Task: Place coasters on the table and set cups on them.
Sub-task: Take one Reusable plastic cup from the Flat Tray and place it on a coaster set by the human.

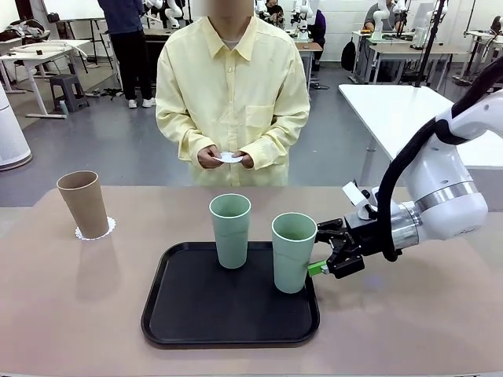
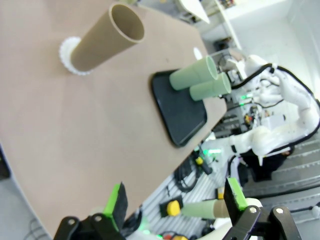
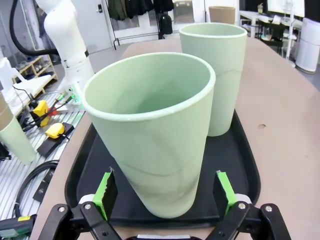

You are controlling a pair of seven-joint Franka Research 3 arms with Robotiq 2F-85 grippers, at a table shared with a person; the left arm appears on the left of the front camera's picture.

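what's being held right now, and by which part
Neither gripper holds anything; the right gripper stands open around the nearer mint cup, low down, pads clear. The person's hands hold a white coaster by its edge.

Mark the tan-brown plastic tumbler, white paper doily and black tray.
tan-brown plastic tumbler (image 1: 82, 203), front view, side wall.
white paper doily (image 1: 111, 227), front view, scalloped edge.
black tray (image 1: 228, 310), front view, bare floor.

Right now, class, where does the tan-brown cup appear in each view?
Front view: tan-brown cup far left, standing on a coaster.
Left wrist view: upper left, tilted sideways in the picture.
Right wrist view: top edge, behind the farther mint cup.
Shared landmark: the black tray.
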